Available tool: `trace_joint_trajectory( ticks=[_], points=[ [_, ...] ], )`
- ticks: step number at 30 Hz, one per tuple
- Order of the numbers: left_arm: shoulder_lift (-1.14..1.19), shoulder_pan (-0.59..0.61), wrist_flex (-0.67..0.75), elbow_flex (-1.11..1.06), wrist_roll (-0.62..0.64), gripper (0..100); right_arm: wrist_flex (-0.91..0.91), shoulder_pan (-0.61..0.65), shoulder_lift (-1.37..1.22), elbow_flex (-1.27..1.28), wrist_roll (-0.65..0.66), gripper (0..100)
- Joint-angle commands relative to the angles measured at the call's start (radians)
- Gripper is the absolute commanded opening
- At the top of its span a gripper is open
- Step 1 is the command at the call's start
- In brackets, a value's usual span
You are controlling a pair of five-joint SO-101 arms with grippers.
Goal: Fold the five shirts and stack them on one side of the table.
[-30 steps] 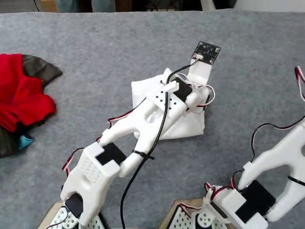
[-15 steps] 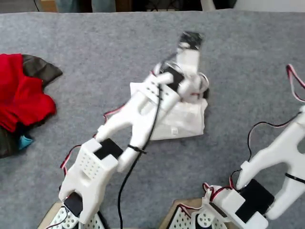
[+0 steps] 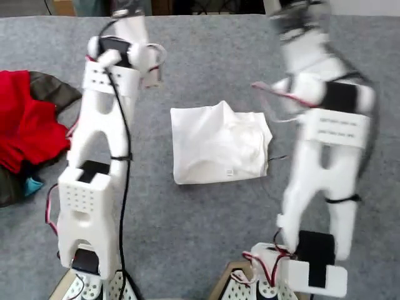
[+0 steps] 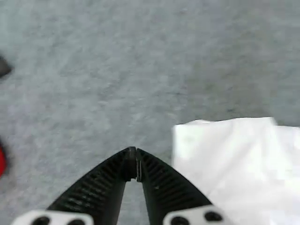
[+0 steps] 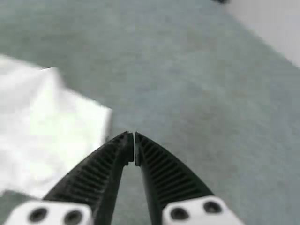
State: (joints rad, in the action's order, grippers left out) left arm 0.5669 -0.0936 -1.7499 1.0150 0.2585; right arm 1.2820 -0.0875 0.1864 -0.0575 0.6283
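White shirt (image 3: 219, 147) mid-table; left tool (image 4: 132, 163), right tool (image 5: 131, 141) far apart.

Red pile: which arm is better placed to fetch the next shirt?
Probably left: its end effector, shut, hangs nearer the red pile; the right arm stands beyond the white shirt.

**Obscured and partial items**

1. Crumpled red cloth pile (image 3: 28, 128), at the left edge of the grey tabletop (image 3: 187, 237): cut off by the picture's edge.
2. Dark olive-grey garment (image 3: 59, 90) beneath it: mostly covered. A small teal scrap (image 3: 34, 184) shows too little to identify.
3. Folded white cotton shirt (image 3: 219, 147), mid-table: label print too small to read. It is cropped in the left wrist view, and blurred and cropped in the right wrist view.
4. White right arm (image 3: 325, 112): upper end blurred near the far edge.
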Motion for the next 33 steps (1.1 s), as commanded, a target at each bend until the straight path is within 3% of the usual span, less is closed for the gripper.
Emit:
trace_joint_trajectory(
  ticks=[1, 6, 11, 16, 21, 27, 30, 33],
  points=[
    [-0.081, 0.067, -0.012, -0.156, -0.049, 3, 0.015, 0.166, -0.022, 0.087, 0.006, 1.5],
    [-0.259, 0.087, 0.055, -0.556, -0.049, 3, -0.127, 0.209, -0.160, 0.199, 0.002, 1.5],
    [-0.526, 0.090, 0.373, -1.049, -0.150, 3, -0.209, 0.193, -0.309, 0.188, 0.002, 1.5],
    [-0.680, 0.093, 0.741, -1.448, -0.158, 3, -0.249, 0.141, -0.417, 0.128, 0.002, 1.5],
    [-0.681, 0.087, 0.954, -1.589, -0.153, 3, -0.334, 0.035, -0.524, 0.031, 0.002, 1.5],
    [-0.603, 0.084, 1.023, -1.600, -0.153, 3, -0.416, -0.094, -0.648, -0.150, 0.002, 1.5],
    [-0.543, 0.082, 1.031, -1.598, -0.153, 3, -0.370, -0.132, -0.665, -0.251, 0.000, 1.5],
    [-0.511, 0.082, 1.046, -1.596, -0.153, 3, -0.201, -0.133, -0.659, -0.366, 0.000, 1.5]
  ],
)
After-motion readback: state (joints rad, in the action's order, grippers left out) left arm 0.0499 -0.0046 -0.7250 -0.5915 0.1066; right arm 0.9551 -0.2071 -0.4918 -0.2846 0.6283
